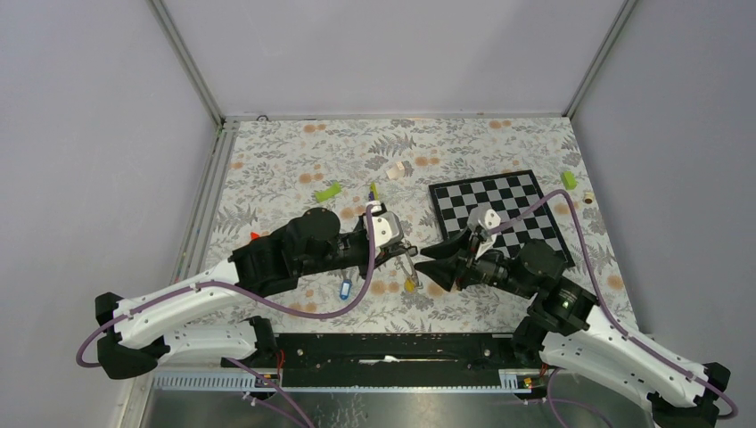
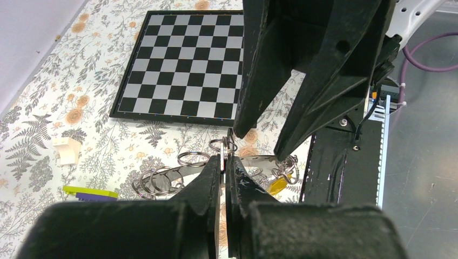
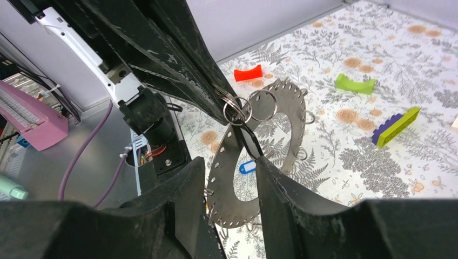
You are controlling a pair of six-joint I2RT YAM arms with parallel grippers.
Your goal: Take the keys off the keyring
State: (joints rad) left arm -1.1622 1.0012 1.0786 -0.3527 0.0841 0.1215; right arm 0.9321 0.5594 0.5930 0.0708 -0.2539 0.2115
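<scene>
The keyring (image 1: 407, 264) is a flat silver-grey hoop with small holes along its rim, held up between the two grippers. My left gripper (image 2: 223, 161) is shut on the hoop's rim (image 2: 259, 161). My right gripper (image 3: 229, 161) is open, with its jaws on either side of the hoop's lower rim (image 3: 289, 108). A yellow key (image 2: 277, 186) hangs from the hoop on the near side. A blue key (image 1: 345, 288) lies loose on the table and shows through the hoop in the right wrist view (image 3: 247, 167). Several empty split rings (image 2: 156, 181) hang on the hoop.
A chessboard mat (image 1: 499, 209) lies at the right. Lime-green blocks (image 1: 327, 192) (image 1: 568, 179), a white block (image 1: 397, 169), a red block (image 3: 247, 73) and a purple and yellow-green stick (image 3: 397, 125) lie on the floral table. A black rail (image 1: 392, 348) runs along the near edge.
</scene>
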